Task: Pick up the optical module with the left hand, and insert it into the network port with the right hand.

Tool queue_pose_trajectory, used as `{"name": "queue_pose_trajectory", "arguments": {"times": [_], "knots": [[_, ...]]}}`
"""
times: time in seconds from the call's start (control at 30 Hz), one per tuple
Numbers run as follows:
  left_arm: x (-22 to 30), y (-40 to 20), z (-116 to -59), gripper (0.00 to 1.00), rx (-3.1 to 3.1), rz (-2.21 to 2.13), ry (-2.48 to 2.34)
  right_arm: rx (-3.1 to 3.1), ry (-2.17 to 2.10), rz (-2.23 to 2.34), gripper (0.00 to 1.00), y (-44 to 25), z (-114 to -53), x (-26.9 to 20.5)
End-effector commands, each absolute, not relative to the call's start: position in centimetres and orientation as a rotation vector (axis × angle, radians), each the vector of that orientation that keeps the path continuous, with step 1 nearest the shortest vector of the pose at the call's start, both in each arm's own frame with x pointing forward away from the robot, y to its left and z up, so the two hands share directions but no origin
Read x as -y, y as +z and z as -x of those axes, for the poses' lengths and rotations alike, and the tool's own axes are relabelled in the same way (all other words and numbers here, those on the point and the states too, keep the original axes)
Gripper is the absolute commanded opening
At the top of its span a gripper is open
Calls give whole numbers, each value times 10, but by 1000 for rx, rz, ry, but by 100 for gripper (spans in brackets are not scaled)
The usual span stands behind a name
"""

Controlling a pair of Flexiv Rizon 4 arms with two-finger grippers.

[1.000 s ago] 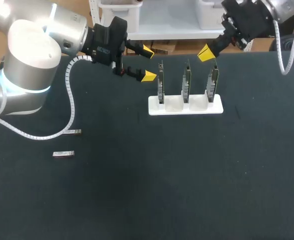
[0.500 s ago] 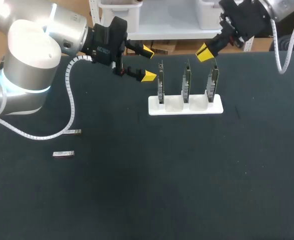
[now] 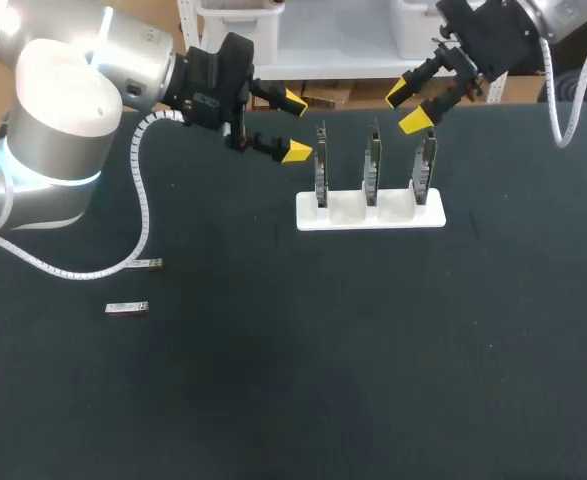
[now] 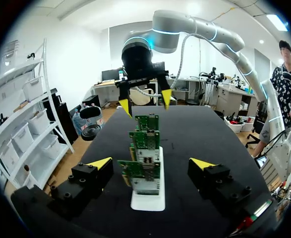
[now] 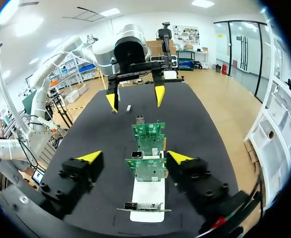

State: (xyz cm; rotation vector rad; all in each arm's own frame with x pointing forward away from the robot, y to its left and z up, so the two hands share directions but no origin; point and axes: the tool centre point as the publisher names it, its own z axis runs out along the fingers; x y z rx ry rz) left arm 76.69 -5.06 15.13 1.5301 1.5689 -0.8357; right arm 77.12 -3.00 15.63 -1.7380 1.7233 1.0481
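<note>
Wide open, left hand (image 3: 295,126) and right hand (image 3: 405,109) flank the rack (image 3: 308,215)

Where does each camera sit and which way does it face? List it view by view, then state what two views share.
Head view: above and behind the robot, looking down on the table; both arms show, left gripper and right gripper open near the circuit boards.
Left wrist view: on the left wrist, looking along its fingers at the circuit boards; right gripper beyond.
Right wrist view: on the right wrist, facing the opposite way past its own fingers; left gripper beyond.
Shared: both wrist views see the circuit boards one behind another.
</note>
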Motion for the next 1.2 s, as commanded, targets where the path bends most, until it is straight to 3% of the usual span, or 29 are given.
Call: {"name": "queue_pose_trajectory", "arguments": {"times": [0.03, 0.47, 0.93, 1.2], "knots": [[42, 170, -769, 100, -1540, -1531, -772, -1724, 1045, 1737, 100, 156, -770, 30], [-47, 188, -747, 100, -1615, -1814, -444, -1724, 1045, 1737, 100, 156, -770, 30], [-154, 123, -681, 100, -1911, -1913, -226, -1724, 1045, 1737, 100, 156, -770, 30], [-171, 112, -671, 100, -1922, -2019, -152, -1724, 1045, 1737, 100, 156, -770, 30]]}}
